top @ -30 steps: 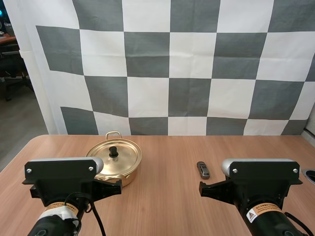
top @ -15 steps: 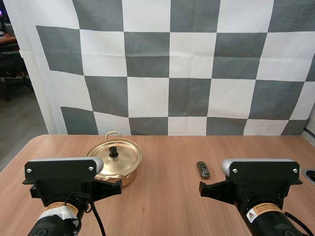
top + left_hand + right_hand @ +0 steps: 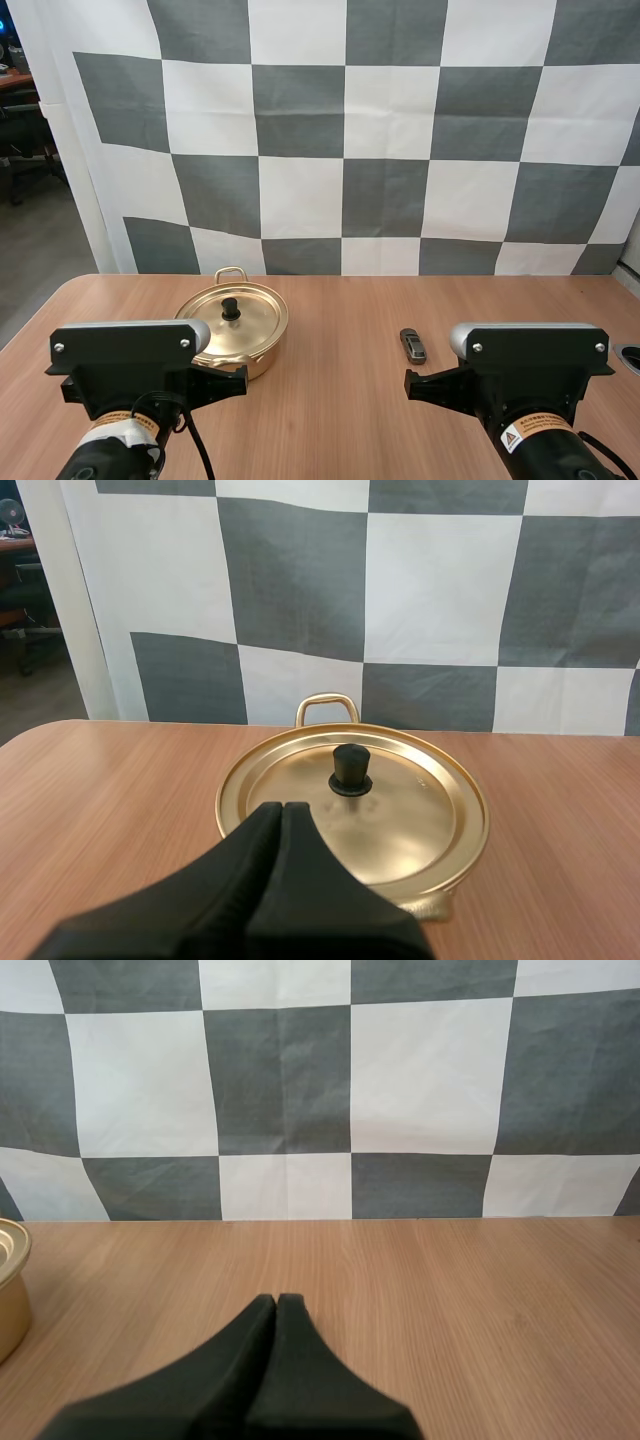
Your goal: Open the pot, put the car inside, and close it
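A gold pot with its lid on and a black knob stands on the wooden table, left of centre. A small dark toy car lies on the table right of centre. In the left wrist view my left gripper is shut on nothing, its tips just short of the pot's lid and knob. In the right wrist view my right gripper is shut on nothing above bare table, with the pot's side off to one side. In the high view both arms sit at the table's near edge.
The wooden table has free room between the pot and the car and in front of both. Its back edge runs along the backdrop.
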Controlling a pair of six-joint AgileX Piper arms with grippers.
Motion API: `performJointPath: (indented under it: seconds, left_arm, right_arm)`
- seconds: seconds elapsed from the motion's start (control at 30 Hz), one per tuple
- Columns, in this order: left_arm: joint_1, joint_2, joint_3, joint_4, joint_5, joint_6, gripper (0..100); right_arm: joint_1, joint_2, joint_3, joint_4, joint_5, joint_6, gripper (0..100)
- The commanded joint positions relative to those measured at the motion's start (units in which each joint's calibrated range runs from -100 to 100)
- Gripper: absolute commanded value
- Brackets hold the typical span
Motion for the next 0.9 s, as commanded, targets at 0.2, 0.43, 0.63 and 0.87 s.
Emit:
performJointPath:
  seconds: [0.2, 0.43, 0.63, 0.87]
  left_arm:
    - [0.0, 0.0, 0.0, -0.04, -0.06, 0.01, 0]
    - [0.0, 0.0, 0.0, -0.04, -0.06, 0.01, 0]
    - [0.0, 0.0, 0.0, -0.04, -0.06, 0.01, 0]
    - [0.0, 0.0, 0.0, -0.52, -0.06, 0.01, 0]
  right_arm:
    - [0.0, 0.0, 0.0, 0.03, 0.05, 0.04, 0]
    - [0.0, 0.0, 0.0, 2.02, 0.05, 0.04, 0]
    - [0.0, 0.0, 0.0, 4.25, 0.05, 0.04, 0]
    - [0.0, 0.0, 0.0, 4.25, 0.05, 0.04, 0]
